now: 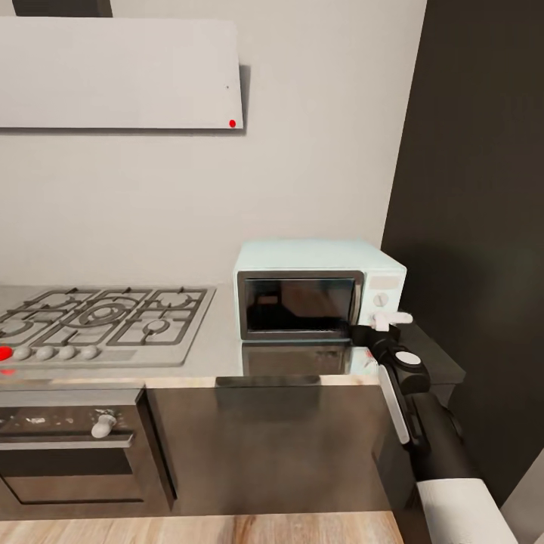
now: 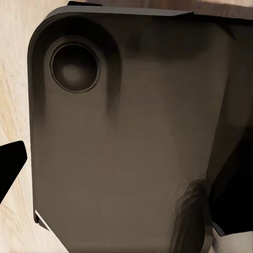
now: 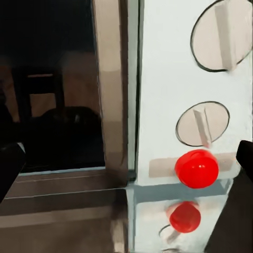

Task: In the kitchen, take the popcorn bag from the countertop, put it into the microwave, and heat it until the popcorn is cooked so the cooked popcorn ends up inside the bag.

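One gas hob beside microwave

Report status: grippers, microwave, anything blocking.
Right gripper at the microwave control panel, beside the red button; jaw state unclear. Microwave door shut. Left wrist camera faces a dark panel. Nothing blocking the door.

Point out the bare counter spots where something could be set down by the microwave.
A bare strip of countertop lies between the gas hob and the microwave; another runs in front of the microwave door to the counter edge. The microwave's knob side is crowded: the right gripper sits there, close to the dark wall.
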You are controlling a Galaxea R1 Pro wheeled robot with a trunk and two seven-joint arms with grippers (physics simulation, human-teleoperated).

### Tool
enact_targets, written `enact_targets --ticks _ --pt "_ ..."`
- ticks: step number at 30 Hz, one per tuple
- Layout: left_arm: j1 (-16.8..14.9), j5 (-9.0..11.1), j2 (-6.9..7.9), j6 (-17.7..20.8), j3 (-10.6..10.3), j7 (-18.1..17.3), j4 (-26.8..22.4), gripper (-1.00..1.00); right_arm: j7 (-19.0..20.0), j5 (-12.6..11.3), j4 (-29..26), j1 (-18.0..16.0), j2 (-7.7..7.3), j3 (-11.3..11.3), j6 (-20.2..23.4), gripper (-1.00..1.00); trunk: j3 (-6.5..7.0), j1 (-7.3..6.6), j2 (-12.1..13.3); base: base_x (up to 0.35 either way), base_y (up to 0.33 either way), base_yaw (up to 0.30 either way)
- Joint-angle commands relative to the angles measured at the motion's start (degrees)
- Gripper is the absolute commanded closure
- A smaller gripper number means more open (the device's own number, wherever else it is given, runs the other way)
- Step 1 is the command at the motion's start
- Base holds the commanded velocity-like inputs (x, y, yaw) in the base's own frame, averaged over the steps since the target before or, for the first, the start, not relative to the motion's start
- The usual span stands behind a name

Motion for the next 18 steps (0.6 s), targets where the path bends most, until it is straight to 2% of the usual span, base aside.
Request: enact_targets --ticks 1,11,18 --pt "-0.01 0.46 -0.01 -0.13 0.08 0.06 -0.01 -1.00 -0.11 -0.01 -0.08 -0.03 0.04 -0.37 0.29 -1.00 -0.06 0.00 -0.03 0.000 0.000 0.000" --pt "-0.01 0.46 -0.01 -0.13 0.07 0.02 -0.01 -1.00 0.21 0.29 -0.08 -0.03 0.12 -0.79 0.29 -1.00 -0.06 0.00 -0.03 0.088 0.000 0.000" --pt "-0.01 0.46 -0.01 -0.13 0.08 0.02 -0.01 -1.00 0.40 0.08 -0.10 -0.03 0.18 -0.40 0.37 -1.00 -0.06 0.00 -0.03 0.008 0.000 0.000"
